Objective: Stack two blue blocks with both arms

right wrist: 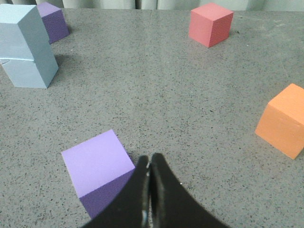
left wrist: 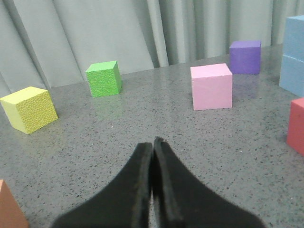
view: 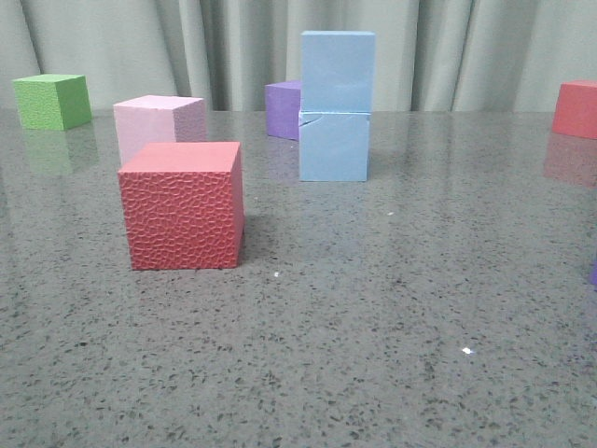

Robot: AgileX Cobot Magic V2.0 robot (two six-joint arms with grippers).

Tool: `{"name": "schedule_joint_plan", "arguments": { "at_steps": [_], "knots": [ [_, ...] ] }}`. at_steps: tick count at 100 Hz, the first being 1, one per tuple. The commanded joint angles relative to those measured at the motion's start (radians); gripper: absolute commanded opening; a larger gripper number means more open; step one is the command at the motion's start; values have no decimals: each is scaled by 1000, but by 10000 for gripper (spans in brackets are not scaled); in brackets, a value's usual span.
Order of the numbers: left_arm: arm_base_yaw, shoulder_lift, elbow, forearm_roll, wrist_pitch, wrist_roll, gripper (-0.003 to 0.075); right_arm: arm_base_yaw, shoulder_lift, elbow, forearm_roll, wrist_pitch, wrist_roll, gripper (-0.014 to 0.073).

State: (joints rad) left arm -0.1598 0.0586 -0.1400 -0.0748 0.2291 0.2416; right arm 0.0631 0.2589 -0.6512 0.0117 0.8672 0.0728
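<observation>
Two sky-blue blocks stand stacked at the back middle of the table: the upper blue block (view: pixel 338 71) rests on the lower blue block (view: pixel 334 146), which has a crack near its top edge. The stack also shows in the left wrist view (left wrist: pixel 294 54) and the right wrist view (right wrist: pixel 26 45). Neither gripper shows in the front view. My left gripper (left wrist: pixel 153 142) is shut and empty, low over bare table, far from the stack. My right gripper (right wrist: pixel 149 159) is shut and empty, beside a purple cube (right wrist: pixel 97 166).
A red cube (view: pixel 183 205) sits front left, a pale pink cube (view: pixel 157 123) behind it, a green cube (view: pixel 52 101) far left, a purple cube (view: pixel 283 108) behind the stack, another red cube (view: pixel 576 108) far right. A yellow cube (left wrist: pixel 29 109) and an orange cube (right wrist: pixel 283 119) lie off to the sides.
</observation>
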Motion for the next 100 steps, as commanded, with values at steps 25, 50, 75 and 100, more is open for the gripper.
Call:
{"name": "schedule_joint_plan", "arguments": {
  "at_steps": [25,50,75,100],
  "knots": [
    [1,-95,110,47,-148,-126,-19,-1,12,-26,-1,-66,-8,-67],
    [1,-95,159,75,-198,-193,-19,-1,12,-26,-1,-66,-8,-67],
    [86,-95,162,75,-215,-221,-19,-1,12,-26,-1,-66,-8,-67],
    [124,-95,173,75,-229,-221,-19,-1,12,-26,-1,-66,-8,-67]
  ]
}}
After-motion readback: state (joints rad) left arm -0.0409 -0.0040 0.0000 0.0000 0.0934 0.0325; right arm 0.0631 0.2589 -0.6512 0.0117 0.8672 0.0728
